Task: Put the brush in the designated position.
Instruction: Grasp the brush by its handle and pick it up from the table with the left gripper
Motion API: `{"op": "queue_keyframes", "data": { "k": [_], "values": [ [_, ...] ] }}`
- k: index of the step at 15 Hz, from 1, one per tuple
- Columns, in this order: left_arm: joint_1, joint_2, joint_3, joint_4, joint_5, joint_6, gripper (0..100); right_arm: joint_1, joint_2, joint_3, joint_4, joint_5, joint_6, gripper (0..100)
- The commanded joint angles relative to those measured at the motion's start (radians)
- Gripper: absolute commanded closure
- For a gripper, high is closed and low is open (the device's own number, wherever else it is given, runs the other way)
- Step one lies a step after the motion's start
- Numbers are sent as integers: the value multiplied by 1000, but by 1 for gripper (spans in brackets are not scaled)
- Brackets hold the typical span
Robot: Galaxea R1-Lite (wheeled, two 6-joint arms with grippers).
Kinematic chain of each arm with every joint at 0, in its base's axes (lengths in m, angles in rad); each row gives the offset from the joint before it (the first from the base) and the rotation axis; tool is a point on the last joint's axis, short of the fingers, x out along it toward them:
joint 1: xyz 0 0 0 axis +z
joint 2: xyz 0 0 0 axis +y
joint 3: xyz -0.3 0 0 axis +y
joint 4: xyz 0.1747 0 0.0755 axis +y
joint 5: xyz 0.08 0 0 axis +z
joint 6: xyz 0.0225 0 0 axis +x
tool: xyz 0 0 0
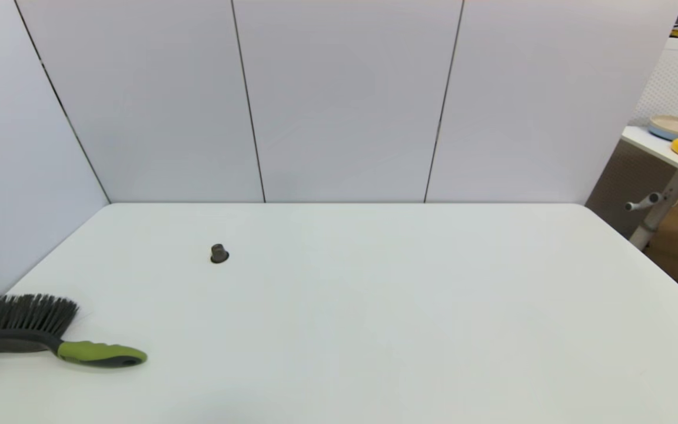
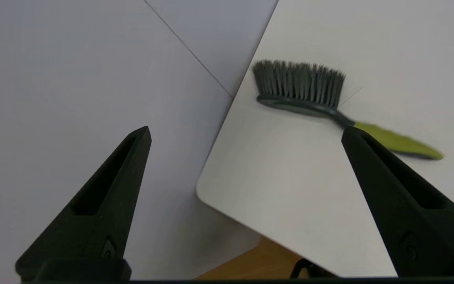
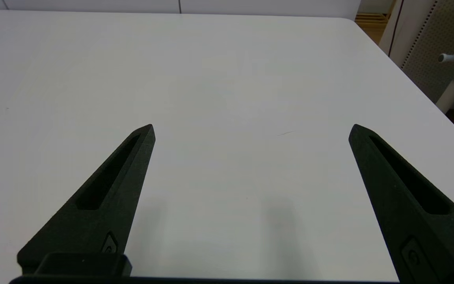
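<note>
The brush (image 1: 50,338) lies lower left, light, bristles soft; grip its stiff green handle; left gripper (image 2: 246,134) and right gripper (image 3: 250,130) gape wide, empty.

Both end effectors (image 2: 244,132) (image 3: 250,130) have tapered, slotted black fingers (image 2: 105,189).

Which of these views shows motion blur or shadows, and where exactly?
Left wrist view: the brush is smeared, most at its green handle. Head view: the brush is sharp, under even light. Right wrist view: the right gripper, open, throws two soft shadows on the table.
</note>
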Motion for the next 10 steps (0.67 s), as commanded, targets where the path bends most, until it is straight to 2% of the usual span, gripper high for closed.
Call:
{"op": "queue_keyframes", "data": {
  "k": [1, 3, 4, 5, 6, 9, 10],
  "values": [
    [-46, 239, -180, 163, -44, 659, 0, 1, 1, 2, 0, 0, -1, 0],
    [23, 264, -180, 174, -160, 1058, 0, 1, 1, 2, 0, 0, -1, 0],
    [91, 285, -174, 174, -223, 1293, 0, -1, 1, 2, 0, 0, -1, 0],
    [201, 322, -166, 174, -321, 1604, 0, 1, 1, 2, 0, 0, -1, 0],
    [278, 374, -163, 174, -407, 1834, 0, 1, 1, 2, 0, 0, -1, 0],
    [468, 551, -154, 223, -765, 2298, 0, 1, 1, 2, 0, 0, -1, 0],
    [490, 606, -145, 271, -830, 2405, 0, 1, 1, 2, 0, 0, -1, 0]
  ]
}}
